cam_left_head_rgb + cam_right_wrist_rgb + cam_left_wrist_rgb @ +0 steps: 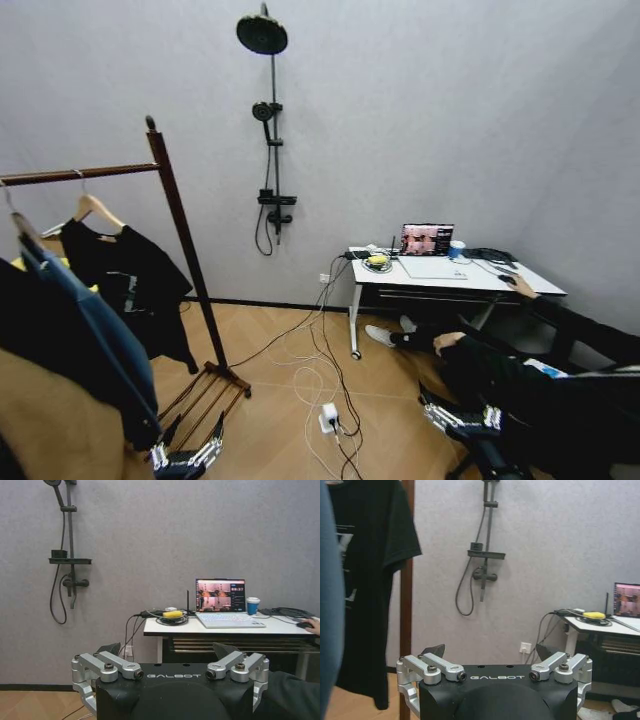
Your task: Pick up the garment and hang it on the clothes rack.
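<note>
Already garment (125,275) hangs on light hanger from rod of clothes rack (180,225), at robot's left, between blue jacket (85,340) and rack's slanted post. Left gripper (190,458) low, below rack's foot, released, holding nothing; garment up and left of it, long axis vertical. Right gripper (462,418) low at right, released too, well apart from garment. Left arm nearer.
</note>
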`<state>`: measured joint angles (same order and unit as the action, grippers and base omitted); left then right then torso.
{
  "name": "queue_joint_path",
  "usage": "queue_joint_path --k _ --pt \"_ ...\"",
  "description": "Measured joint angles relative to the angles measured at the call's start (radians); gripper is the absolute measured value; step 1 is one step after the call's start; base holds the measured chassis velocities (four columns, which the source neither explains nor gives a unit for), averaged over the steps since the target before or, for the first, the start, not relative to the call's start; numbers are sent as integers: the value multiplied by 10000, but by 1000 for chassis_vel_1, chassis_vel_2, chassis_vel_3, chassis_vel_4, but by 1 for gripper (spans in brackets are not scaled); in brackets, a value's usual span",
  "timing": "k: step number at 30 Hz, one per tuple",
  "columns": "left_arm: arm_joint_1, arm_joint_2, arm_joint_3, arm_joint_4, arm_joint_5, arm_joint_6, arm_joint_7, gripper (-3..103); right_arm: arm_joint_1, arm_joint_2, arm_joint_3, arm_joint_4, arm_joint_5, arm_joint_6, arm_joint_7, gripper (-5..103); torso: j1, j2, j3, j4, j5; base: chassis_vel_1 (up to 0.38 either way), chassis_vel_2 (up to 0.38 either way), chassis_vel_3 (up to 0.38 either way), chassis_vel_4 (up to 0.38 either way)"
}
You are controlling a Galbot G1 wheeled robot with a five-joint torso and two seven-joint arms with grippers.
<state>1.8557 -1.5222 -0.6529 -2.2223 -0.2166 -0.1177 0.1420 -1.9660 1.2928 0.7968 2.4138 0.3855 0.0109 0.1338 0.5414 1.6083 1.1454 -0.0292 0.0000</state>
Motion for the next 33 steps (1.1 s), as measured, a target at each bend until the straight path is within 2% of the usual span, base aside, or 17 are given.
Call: queue_joint_path --k 13,16,18,24,33 --pt "0 0 1 0 0 0 2 100 -1 0 0 0 0 0 0 100 -1 1 -1 -7 0 -107 -101 -98 -93" --pt "0 0 1 0 0 0 3 100 -1 0 0 0 0 0 0 100 -3 2 0 -1 0 -42 -23 -43 -64" --pt "0 0 -1 0 0 0 2 100 0 0 0 0 0 0 0 100 -1 1 0 4 0 0 0 0 0" --pt "0 0 -2 0 0 0 2 100 0 0 0 0 0 0 0 100 1 0 0 1 -1 27 -26 -23 31" --pt "0 0 -2 0 0 0 0 100 0 0 0 0 0 0 0 100 -3 1 -2 0 -1 149 -148 -167 155"
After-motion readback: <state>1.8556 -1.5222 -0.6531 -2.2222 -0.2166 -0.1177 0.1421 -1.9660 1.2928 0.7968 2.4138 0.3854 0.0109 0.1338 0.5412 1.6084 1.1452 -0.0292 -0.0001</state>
